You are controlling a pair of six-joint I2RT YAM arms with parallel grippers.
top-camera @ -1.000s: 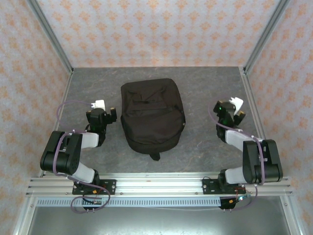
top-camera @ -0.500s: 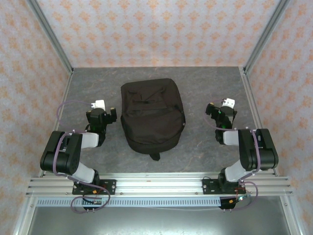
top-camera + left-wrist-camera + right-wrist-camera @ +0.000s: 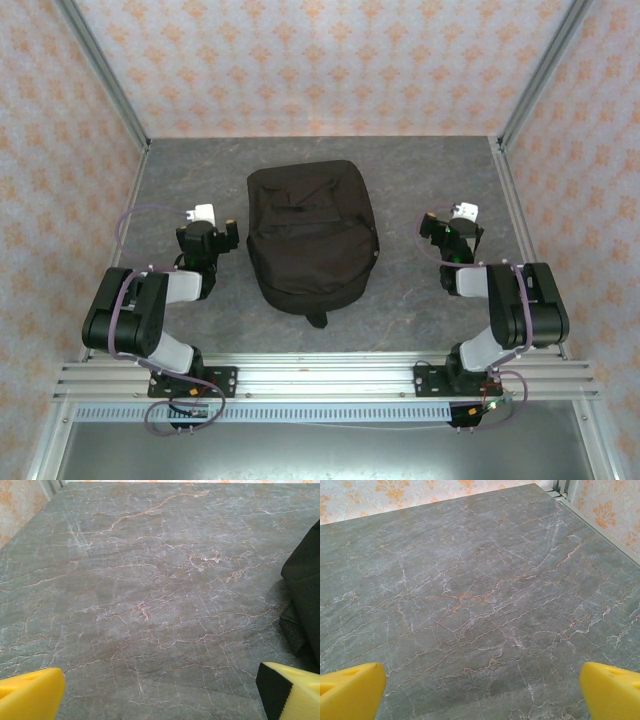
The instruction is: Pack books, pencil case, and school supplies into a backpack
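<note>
The backpack is seen lying flat at the middle of the grey marbled bench, zipped shut, with its rounded end towards 6 o'clock and a small strap end at its 6 o'clock edge. No books or school supplies can be seen on the bench.

The left end effector is placed at 9 o'clock from the backpack, just beside it but apart from the fabric. Its jaws are spread fully wide and nothing is held between them. In the left wrist view the yellow fingertips are found at the two lower corners, bare bench lies between them, and the black fabric of the backpack is caught at the 3 o'clock edge.

The right end effector is placed at 3 o'clock from the backpack, further from it than the left one, with bare bench in between. Its jaws are likewise spread fully wide and empty; in the right wrist view only veined bench surface is seen between the yellow fingertips.

The bench is enclosed by patterned orange-and-white walls.
</note>
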